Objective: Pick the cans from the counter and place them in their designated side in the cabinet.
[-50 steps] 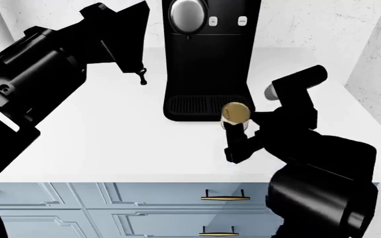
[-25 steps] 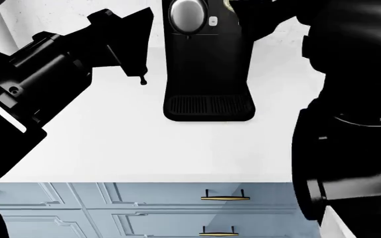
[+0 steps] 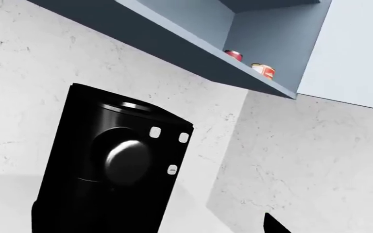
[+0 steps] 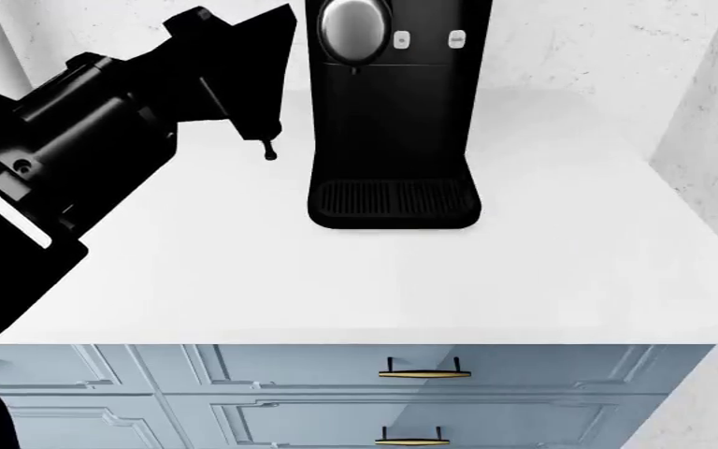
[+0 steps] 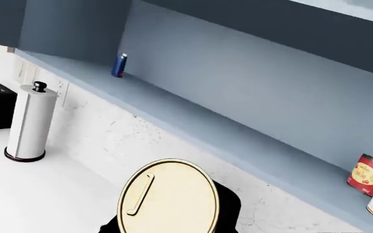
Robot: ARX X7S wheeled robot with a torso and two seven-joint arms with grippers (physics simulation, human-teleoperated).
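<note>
Since the earlier frame, right arm has risen out of the head view, taking the gold-lidded can (image 5: 168,198) off the surface (image 4: 372,271); right pincer pinches it, raised before the cabinet shelf (image 5: 225,141). Left arm (image 4: 85,140) hangs raised beside the coffee machine (image 4: 391,112); left pincer's state indeterminate.

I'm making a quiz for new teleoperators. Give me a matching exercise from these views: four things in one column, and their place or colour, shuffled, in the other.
Things:
1. gold-lid can
2. red-label can
3. paper towel roll
4. coffee machine

Descriptions:
A. black, standing on the counter
B. resting on the cabinet shelf
C. white, upright on the counter
D. held aloft, below the shelf

Pairs: 1-D, 2-B, 3-C, 4-A
</note>
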